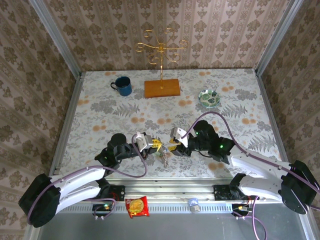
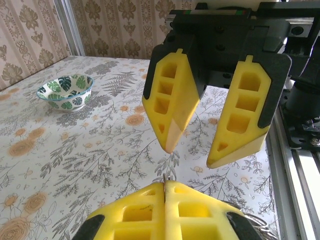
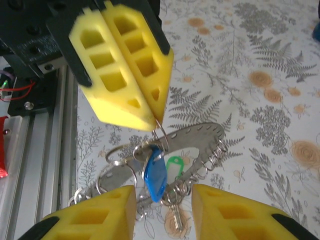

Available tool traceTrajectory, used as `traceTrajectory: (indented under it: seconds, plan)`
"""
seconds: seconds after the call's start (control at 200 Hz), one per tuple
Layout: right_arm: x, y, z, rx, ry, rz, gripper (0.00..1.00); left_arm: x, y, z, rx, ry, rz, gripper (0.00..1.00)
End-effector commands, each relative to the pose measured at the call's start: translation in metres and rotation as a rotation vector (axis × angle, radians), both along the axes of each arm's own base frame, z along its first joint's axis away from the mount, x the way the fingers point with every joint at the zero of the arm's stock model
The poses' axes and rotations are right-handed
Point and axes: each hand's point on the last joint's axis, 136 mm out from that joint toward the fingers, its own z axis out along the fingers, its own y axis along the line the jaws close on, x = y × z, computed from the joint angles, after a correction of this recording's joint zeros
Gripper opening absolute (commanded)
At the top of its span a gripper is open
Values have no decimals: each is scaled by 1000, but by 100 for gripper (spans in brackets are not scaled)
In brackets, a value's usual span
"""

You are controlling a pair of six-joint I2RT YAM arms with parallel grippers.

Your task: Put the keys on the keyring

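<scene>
Blue key (image 3: pixel 155 178) dangles from keyring (image 3: pixel 200 133) pinched in left end effector (image 3: pixel 154 124); right end effector (image 3: pixel 163 194) gapes empty.

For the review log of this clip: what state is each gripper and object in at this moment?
left gripper: shut on wire loop.
right gripper: open, empty.
keyring: in the bunch hanging below the left gripper.
blue key: hanging in that bunch.
green key: hanging beside the blue key.
leaf-patterned bowl: upright, empty.
blue mug: upright.
</scene>
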Motion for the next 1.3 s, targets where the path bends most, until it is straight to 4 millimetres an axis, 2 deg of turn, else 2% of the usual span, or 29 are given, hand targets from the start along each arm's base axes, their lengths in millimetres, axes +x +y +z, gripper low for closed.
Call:
traceTrajectory:
  seconds: [0.0,0.17,0.645,0.805,0.895,0.985,1.13,1.295]
  plan:
    - [2,8,14,58,-14,17,36,-7,-4,13,-50,-52,-45,0]
    - [9,16,20,90,-16,14,34,-9,-4,14,-59,-52,-53,0]
    - [12,29,20,115,9,48,22,-11,-4,15,-67,-49,-66,0]
    - [10,32,18,113,26,73,10,-11,-4,15,-71,-48,-65,0]
    - [8,33,18,104,27,89,0,-10,-4,15,-68,-48,-59,0]
    - [6,31,17,89,21,102,0,-7,-2,12,-51,-44,-34,0]
    - [3,29,16,54,13,124,0,-4,1,8,-9,-42,-14,21]
    - [0,28,12,3,20,154,0,-6,6,5,50,-55,-8,28]
